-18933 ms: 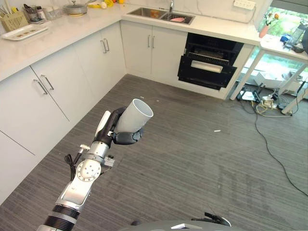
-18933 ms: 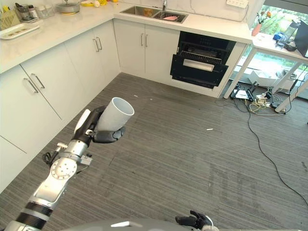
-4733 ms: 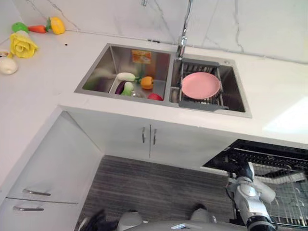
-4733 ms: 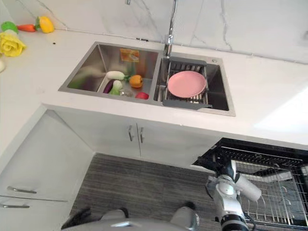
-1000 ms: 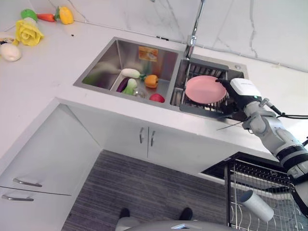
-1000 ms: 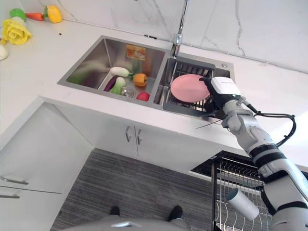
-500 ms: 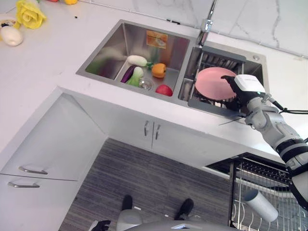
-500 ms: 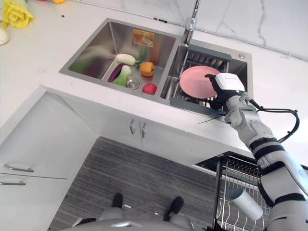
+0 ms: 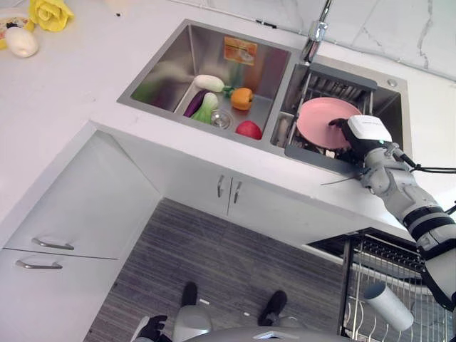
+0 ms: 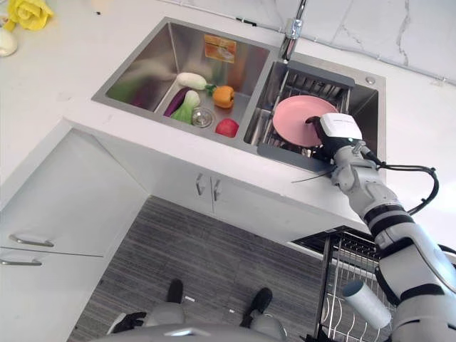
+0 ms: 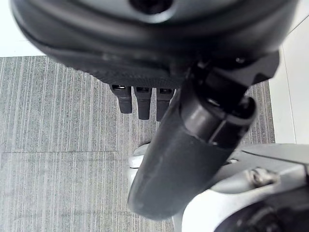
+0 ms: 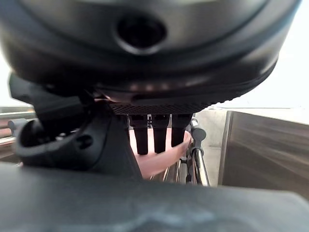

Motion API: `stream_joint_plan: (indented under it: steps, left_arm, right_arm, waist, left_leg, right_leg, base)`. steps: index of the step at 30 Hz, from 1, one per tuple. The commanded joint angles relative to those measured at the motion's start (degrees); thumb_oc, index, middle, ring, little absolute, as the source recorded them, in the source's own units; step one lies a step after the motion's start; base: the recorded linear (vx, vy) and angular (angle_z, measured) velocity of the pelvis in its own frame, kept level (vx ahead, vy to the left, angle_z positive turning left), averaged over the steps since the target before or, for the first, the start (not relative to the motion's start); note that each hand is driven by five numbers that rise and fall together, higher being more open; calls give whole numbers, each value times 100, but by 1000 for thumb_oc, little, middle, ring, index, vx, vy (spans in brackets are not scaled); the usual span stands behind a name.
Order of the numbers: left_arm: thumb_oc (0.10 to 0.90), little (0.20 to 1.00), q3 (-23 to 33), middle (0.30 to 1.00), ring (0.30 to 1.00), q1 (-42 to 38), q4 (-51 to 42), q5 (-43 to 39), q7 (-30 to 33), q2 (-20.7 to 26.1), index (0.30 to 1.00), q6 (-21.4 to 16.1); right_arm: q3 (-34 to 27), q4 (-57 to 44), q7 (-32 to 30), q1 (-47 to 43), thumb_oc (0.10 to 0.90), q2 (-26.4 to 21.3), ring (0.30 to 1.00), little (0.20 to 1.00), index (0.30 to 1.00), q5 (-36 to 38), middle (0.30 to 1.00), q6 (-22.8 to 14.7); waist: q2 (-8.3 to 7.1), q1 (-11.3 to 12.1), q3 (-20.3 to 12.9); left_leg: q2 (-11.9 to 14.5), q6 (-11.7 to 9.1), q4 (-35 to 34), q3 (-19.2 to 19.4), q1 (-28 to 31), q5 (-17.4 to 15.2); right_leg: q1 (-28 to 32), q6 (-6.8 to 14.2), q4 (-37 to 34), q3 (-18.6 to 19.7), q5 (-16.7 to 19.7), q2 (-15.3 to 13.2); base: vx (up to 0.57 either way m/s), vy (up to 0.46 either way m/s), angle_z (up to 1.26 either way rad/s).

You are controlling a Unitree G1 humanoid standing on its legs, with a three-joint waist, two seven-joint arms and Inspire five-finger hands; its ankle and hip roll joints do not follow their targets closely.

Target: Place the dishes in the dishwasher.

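Observation:
A pink plate [image 9: 320,120] lies on the wire rack [image 9: 313,82] in the sink's right basin. My right hand [image 9: 360,135], with a white cover on its back, rests at the plate's right edge. In the right wrist view its fingers [image 12: 159,135] reach out straight over the plate [image 12: 157,162], not curled round it. A white cup [image 9: 388,306] lies on its side in the pulled-out dishwasher rack [image 9: 346,278] at the lower right. My left hand [image 9: 151,329] hangs low near the floor, and its fingers [image 11: 144,104] are straight and hold nothing.
The sink's left basin [image 9: 167,68] holds several toy vegetables [image 9: 242,97]. A faucet [image 9: 317,28] stands behind the sink. A yellow flower [image 9: 51,12] lies on the white counter at far left. White cabinet doors [image 9: 92,206] stand below the counter.
The white cup once held in my left hand now lies in the dishwasher rack. My right hand has reached the pink plate and stays at its edge while the view shifts.

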Motion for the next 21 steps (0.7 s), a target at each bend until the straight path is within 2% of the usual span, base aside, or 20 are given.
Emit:
stream_joint_plan:
  steps: [1, 13, 21]
  left_arm:
    - [800, 900, -570, 900, 900, -119, 196, 235, 103, 41, 900, 21]
    - [800, 900, -330, 900, 900, 50, 188, 571, 145, 279, 900, 34]
    - [800, 900, -212, 900, 900, 180, 173, 764, 224, 252, 900, 73]
  right_arm:
    - [-106, -321, -445, -346, 400, -83, 300, 300, 300, -115, 300, -41]
    - [-1455, -1796, -1291, 447, 400, 19, 300, 300, 300, -47, 300, -144]
    - [-2217, -2657, -1682, 915, 400, 145, 300, 300, 300, 15, 300, -261]
  waist:
    - [64, 99, -41]
    - [163, 92, -80]
    - [217, 56, -113]
  left_leg:
    - [32, 62, -80, 138, 96, -11]
    - [51, 78, -85, 187, 261, -87]
    - [45, 95, -82, 245, 375, -130]
  right_leg:
    - [95, 318, 97, 305, -574, -243]
    - [200, 307, 91, 345, -623, -222]
    - [284, 296, 86, 380, -639, -208]
  base:
    - [0, 0, 0]
    - [2, 0, 1]
    - [1, 2, 1]
